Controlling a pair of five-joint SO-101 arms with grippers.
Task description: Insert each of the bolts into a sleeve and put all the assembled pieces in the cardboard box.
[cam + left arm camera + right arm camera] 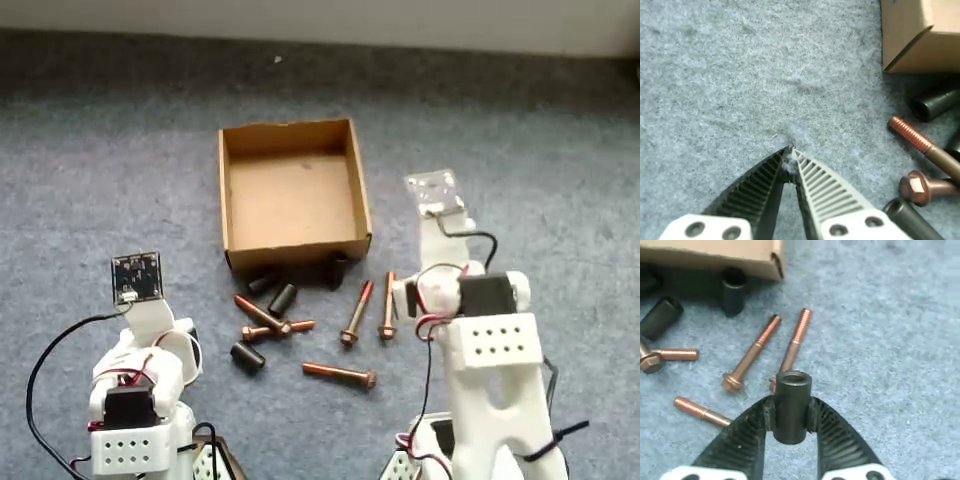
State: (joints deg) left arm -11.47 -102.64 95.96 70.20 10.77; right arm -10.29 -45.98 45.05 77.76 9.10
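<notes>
**Right side.** Short black cylindrical metal sleeve [792, 390] is clamped between the jaws of the right gripper [791, 407], gripped on its lower half with the open bore up towards the wrist camera. It is lifted off the floor. It sits just in front of two long copper-coloured flanged bolts [751, 354], which lie side by side with their threaded ends towards the box.

**Loose stock.** Five copper bolts are scattered on the grey-blue carpet [520, 150]. Two cross each other [268, 320], and one lies alone nearest the arms [340, 373]. Three more black sleeves [283, 298] lie between the bolts and the box front, one of them touching the wall, and a fourth lies on the arms' side of the crossed bolts.

**Box.** The shallow open brown cardboard box [227, 190] stands beyond the pile. I can see no assembled piece anywhere.

**Left side.** The left gripper [790, 152] has its tips pressed together on nothing, low over bare carpet. It is beside the crossed bolts, not over them.

**Step.** My reading is first assembly, with the sleeve in hand and no bolt picked up yet. The next move calls for the left jaws to part, take a bolt near its head, and line the threaded end up with the bore. The bore is narrow, so a tilted bolt would likely catch on the rim.
</notes>
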